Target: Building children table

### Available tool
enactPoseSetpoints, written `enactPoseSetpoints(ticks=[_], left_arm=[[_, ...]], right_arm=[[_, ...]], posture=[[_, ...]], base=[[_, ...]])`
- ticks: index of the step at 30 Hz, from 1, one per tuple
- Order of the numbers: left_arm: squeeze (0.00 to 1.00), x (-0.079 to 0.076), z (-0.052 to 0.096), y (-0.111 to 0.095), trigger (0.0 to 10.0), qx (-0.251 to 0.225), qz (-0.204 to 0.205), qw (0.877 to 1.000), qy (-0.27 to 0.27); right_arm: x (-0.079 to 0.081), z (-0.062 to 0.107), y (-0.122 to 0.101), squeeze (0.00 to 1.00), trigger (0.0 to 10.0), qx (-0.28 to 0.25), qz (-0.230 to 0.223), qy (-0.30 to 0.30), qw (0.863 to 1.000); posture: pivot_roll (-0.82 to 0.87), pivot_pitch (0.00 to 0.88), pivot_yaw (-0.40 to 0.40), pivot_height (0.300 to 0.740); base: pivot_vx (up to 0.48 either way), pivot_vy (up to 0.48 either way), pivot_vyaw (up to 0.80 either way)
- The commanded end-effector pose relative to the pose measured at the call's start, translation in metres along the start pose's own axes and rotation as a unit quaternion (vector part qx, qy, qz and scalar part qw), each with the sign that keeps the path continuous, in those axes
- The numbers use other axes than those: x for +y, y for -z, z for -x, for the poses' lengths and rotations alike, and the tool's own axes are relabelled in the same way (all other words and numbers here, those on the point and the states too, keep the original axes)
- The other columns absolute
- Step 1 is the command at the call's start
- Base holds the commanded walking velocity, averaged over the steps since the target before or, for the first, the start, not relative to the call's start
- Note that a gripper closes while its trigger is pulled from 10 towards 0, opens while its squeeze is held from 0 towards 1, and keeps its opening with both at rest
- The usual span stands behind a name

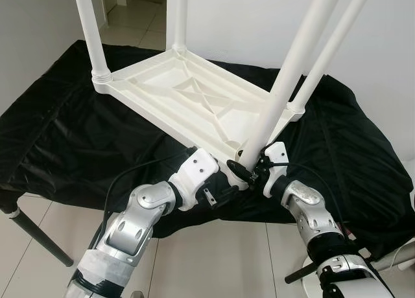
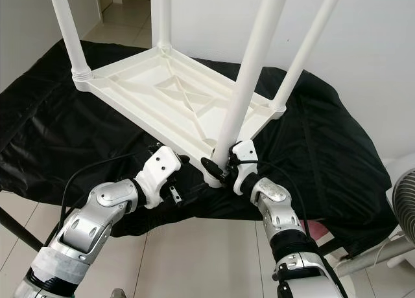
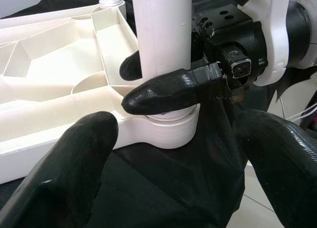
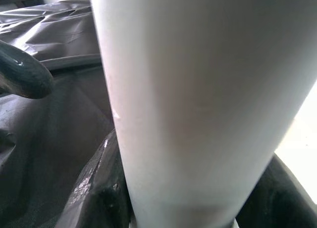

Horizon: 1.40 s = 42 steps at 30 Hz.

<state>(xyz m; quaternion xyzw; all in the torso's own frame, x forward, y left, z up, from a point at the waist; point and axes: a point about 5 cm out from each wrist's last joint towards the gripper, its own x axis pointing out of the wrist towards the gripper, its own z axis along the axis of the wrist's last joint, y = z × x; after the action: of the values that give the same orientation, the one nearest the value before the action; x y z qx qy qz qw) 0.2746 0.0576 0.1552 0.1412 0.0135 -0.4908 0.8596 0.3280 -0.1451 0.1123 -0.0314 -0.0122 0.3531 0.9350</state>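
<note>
So closest to the camera are the two silver arms, both reaching up to the near corner of the upside-down white table top (image 1: pixel 188 97). The right gripper (image 1: pixel 249 170) is clamped around the base of the near leg (image 1: pixel 285 84), one black finger on each side of the tube, right where the leg drops into its corner socket (image 3: pixel 171 131). In the right wrist view the leg (image 4: pixel 198 104) sits between the two fingers, and one fingertip (image 4: pixel 22 74) of the other gripper pokes in at the side.

The left gripper (image 1: pixel 224 195) sits just beside that, a bit lower and to the left of the right one, at the table edge. Its fingers (image 3: pixel 64 173) are spread wide apart and hold nothing; they just hover in front of the socket, over the black cloth (image 1: pixel 78 136). From the left wrist view you can see a right-gripper finger (image 3: pixel 163 91) pressed across the front of the leg, just above the socket collar.

Past the grippers, the table top lies flat on the cloth-covered surface with its ribbed underside facing up. Three more legs stand in the other corners: one beyond the right gripper on the right (image 1: pixel 331 48), one at the far left corner (image 1: pixel 91 32) and one at the back (image 1: pixel 179 16). Behind it all there's white wall and some tiled floor (image 1: pixel 214 259) under the arms.
</note>
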Motion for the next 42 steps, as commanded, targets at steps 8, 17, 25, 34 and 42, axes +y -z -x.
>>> enactPoseSetpoints(ticks=[8,17,25,34,42], left_arm=[[0.0,-0.003,-0.003,-0.002,10.0,-0.002,-0.002,1.0,0.0],[0.0,0.0,-0.001,-0.002,10.0,-0.003,-0.003,1.0,-0.012],[0.0,-0.004,0.0,0.0,10.0,-0.002,0.001,1.0,-0.007],[0.0,-0.006,0.0,-0.001,10.0,-0.002,0.002,1.0,0.001],[0.0,0.0,-0.001,-0.003,10.0,0.0,-0.001,1.0,0.0]], right_arm=[[-0.006,0.01,0.01,0.0,10.0,0.008,-0.001,0.009,1.0],[0.002,0.009,0.008,0.0,10.0,-0.021,-0.017,0.048,0.998],[0.01,0.013,0.007,0.0,10.0,-0.03,-0.019,0.137,0.99],[0.042,0.01,0.004,0.0,10.0,-0.051,-0.063,0.293,0.953],[0.049,0.003,-0.004,0.0,10.0,-0.057,-0.058,0.297,0.951]], posture=[[0.07,0.001,-0.101,0.74],[0.05,0.02,-0.12,0.74],[0.01,0.042,-0.118,0.74],[-0.02,0.07,-0.103,0.74],[0.01,0.064,-0.091,0.74]], base=[[0.0,0.0,0.0],[0.0,0.0,0.0],[0.0,0.0,0.0],[0.0,0.0,0.0],[0.0,0.0,0.0]])
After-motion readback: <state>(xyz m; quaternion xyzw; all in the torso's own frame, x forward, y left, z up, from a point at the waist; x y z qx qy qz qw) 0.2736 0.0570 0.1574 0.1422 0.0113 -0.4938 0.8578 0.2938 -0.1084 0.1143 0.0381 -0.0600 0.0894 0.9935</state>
